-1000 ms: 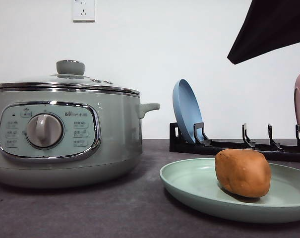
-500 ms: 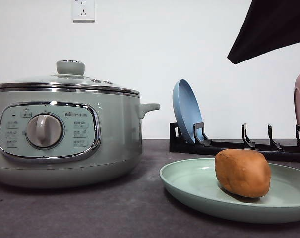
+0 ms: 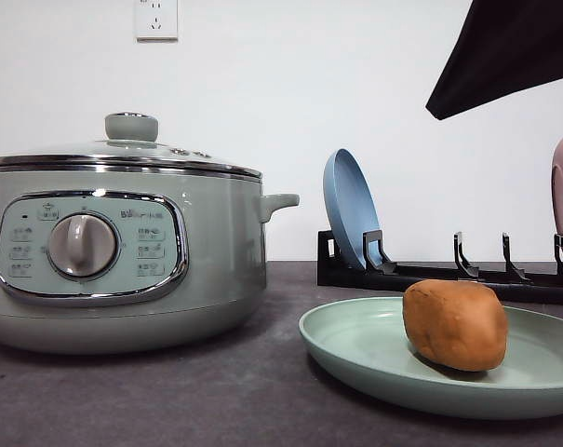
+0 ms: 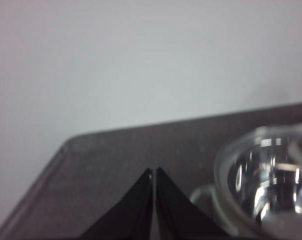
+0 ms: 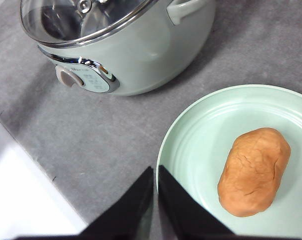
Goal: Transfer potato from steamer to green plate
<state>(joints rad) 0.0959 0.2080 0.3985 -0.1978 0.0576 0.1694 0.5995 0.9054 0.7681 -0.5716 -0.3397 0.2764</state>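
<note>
Both grippers, left (image 4: 153,171) and right (image 5: 155,170), I see closed, empty. Potato (image 3: 454,324) lies on green plate (image 3: 355,340); steamer (image 3: 123,251) lid on.

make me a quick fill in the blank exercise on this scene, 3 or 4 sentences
1. The potato lies on the ____ plate.
2. The glass lid sits ____ the steamer.
3. The blue plate stands on edge in the black ____.
4. The right gripper has its fingers ____, holding nothing.

Missing words: green; on; rack; shut
</note>
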